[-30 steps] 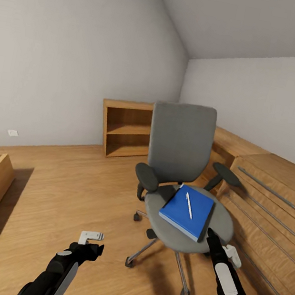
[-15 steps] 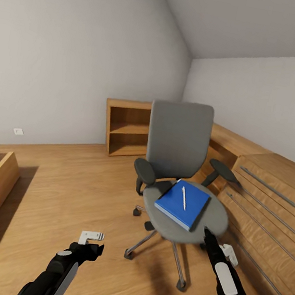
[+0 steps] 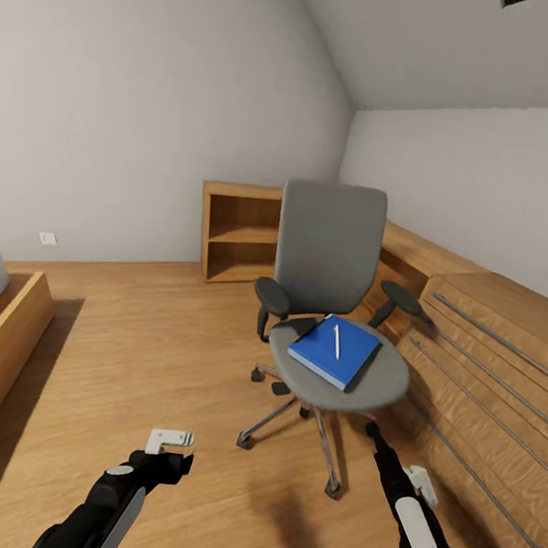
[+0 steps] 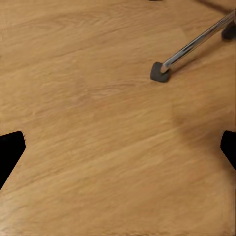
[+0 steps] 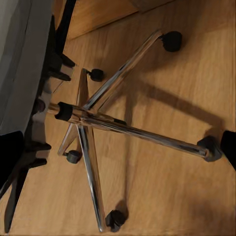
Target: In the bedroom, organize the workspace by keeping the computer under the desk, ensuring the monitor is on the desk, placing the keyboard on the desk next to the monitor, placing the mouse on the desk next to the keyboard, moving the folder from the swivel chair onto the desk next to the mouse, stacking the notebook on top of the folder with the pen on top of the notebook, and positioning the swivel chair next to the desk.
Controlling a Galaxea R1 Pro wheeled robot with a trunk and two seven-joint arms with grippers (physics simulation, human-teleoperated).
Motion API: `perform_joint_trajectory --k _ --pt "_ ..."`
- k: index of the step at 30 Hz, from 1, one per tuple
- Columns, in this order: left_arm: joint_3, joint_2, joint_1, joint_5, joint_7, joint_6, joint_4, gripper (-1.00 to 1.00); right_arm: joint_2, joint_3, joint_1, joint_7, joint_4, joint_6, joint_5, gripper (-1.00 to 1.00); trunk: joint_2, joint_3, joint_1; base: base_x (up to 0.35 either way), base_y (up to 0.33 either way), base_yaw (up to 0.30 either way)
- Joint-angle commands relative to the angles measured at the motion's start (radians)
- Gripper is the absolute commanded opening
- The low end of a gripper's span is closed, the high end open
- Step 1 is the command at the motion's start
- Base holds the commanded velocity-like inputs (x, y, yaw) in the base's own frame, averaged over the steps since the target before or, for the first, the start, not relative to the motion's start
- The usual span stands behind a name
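folder [image 3: 333, 352] lay on swivel chair [image 3: 329, 320] seat, ahead and above right gripper [image 3: 370, 429], long axis slanting away | pen [image 3: 336, 341] atop it | right arm nearer | left gripper [image 3: 174, 447] spread wide | right fingers spread, empty

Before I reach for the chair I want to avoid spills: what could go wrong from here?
The pen lies loose on the blue folder on the swivel chair; a nudge could roll it off. The chair stands on casters, so a push from the right gripper may send it rolling toward the wooden drawer chest.
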Motion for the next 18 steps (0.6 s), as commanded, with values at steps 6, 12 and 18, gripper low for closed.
perform_joint_trajectory --k 6,12,18 --pt "-0.002 0.000 0.000 0.006 0.007 0.005 -0.001 1.00 0.000 -0.001 0.000 0.000 0.000 0.002 -0.009 1.00 0.000 -0.001 -0.001 -0.322 0.000 0.000" --pt "-0.001 0.001 0.000 0.005 0.007 0.005 -0.002 1.00 0.000 -0.001 0.000 0.000 0.001 0.002 -0.009 1.00 0.000 -0.001 -0.001 -0.332 0.000 0.000" --pt "-0.001 0.001 0.000 0.006 0.007 0.005 -0.003 1.00 0.000 -0.001 0.000 0.000 0.001 0.002 -0.008 1.00 0.000 -0.001 -0.001 -0.334 0.000 0.000"
